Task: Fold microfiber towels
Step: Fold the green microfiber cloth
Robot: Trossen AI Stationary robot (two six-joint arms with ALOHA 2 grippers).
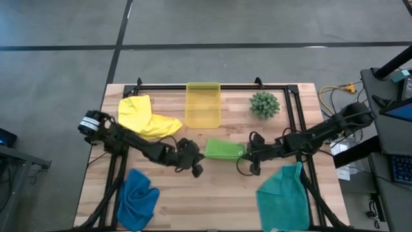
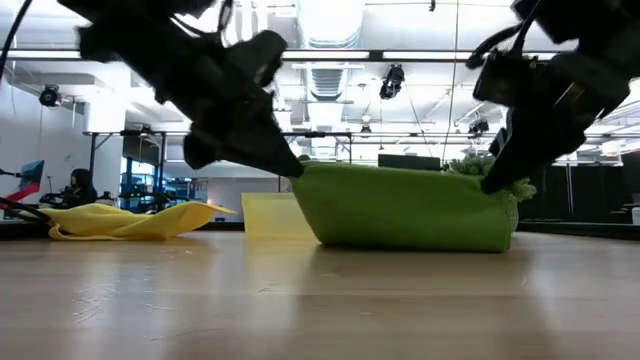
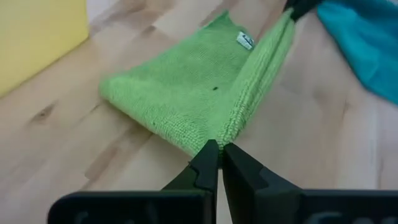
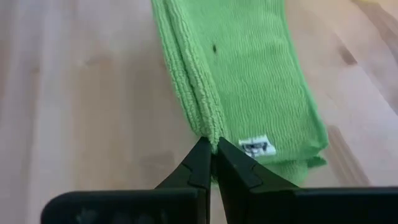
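Note:
The lime green towel is folded in the middle of the table; its far fold rests on the wood while its near edge is raised between my two grippers. My left gripper is shut on the towel's left near corner and my right gripper is shut on its right near corner. The yellow towel lies crumpled at the far left, the royal blue towel at the near left, the teal towel at the near right. My left gripper pinches the towel's near edge at its left corner between the two fingertips, several layers, coming from the table's left. The edge is lifted and runs taut to the other gripper. The far fold stays on the table. My right gripper pinches the same near edge at its right corner between the two fingertips, several layers, next to the white label, coming from the table's right. The edge is raised; the rest of the towel slopes down to the table.
A translucent yellow bin stands at the far middle, just beyond the green towel. A small spiky green plant stands at the far right. Bare wood lies between the blue and teal towels at the near edge.

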